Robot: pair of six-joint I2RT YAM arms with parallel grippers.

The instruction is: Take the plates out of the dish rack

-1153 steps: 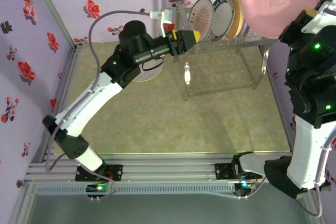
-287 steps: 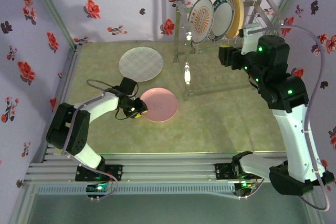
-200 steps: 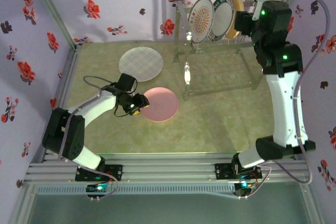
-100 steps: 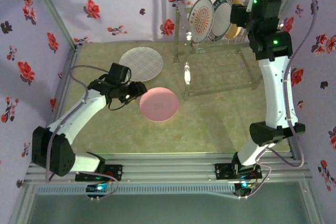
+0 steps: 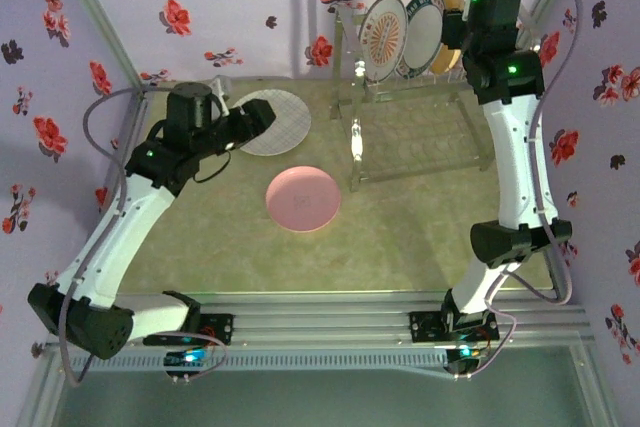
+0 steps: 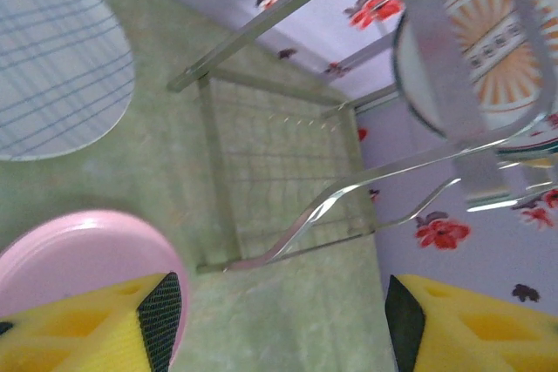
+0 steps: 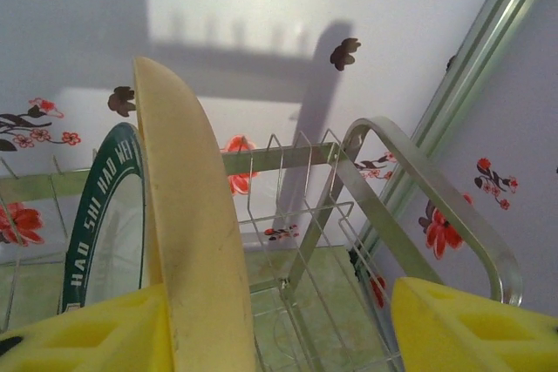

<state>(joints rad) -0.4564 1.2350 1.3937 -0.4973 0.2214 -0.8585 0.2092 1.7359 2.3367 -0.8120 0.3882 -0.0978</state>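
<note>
Right fingers [image 7: 475, 328] gape astride the round yellow plate [image 7: 187, 233], standing edge-on in the chrome wire dish rack [image 7: 418, 180]. Left fingers [image 6: 471, 320], also apart, hang farther off.

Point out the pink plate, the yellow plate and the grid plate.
pink plate [image 5: 303, 199]: top view, its flat middle.
yellow plate [image 7: 196, 250]: right wrist view, its near edge.
grid plate [image 6: 52, 76]: left wrist view, its patterned face.

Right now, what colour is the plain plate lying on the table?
Pink plate, clearest in the top external view.
</note>
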